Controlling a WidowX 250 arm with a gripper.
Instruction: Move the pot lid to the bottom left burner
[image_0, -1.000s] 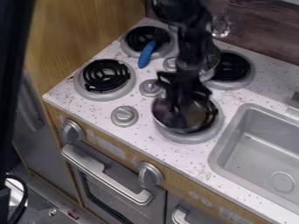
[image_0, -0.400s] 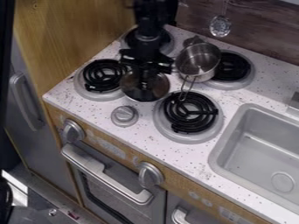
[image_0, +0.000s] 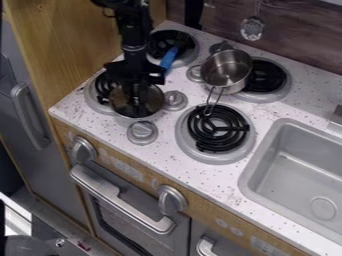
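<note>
Lid (image_0: 153, 101) not yet placed: bottom left burner (image_0: 93, 99) overlapped by it at right side; lid pinched in gripper (image_0: 137, 96), apparently raised; pot (image_0: 226, 71) set farther right. Task judged mostly done; leftward shift, lowering, release left to be done.

Surface (image_0: 214, 180): bright, evenly lit.
Steel pot (image_0: 224, 75): small glints on metal.
Sink (image_0: 287, 170): soft shading along inner walls.
Oven handle (image_0: 127, 207): pale highlight lengthwise.
Lid (image_0: 155, 100): dim, muted sheen.
Arm (image_0: 130, 30): near-black, detail lost.
Lower left corner: bright patch beside deep shade.
</note>
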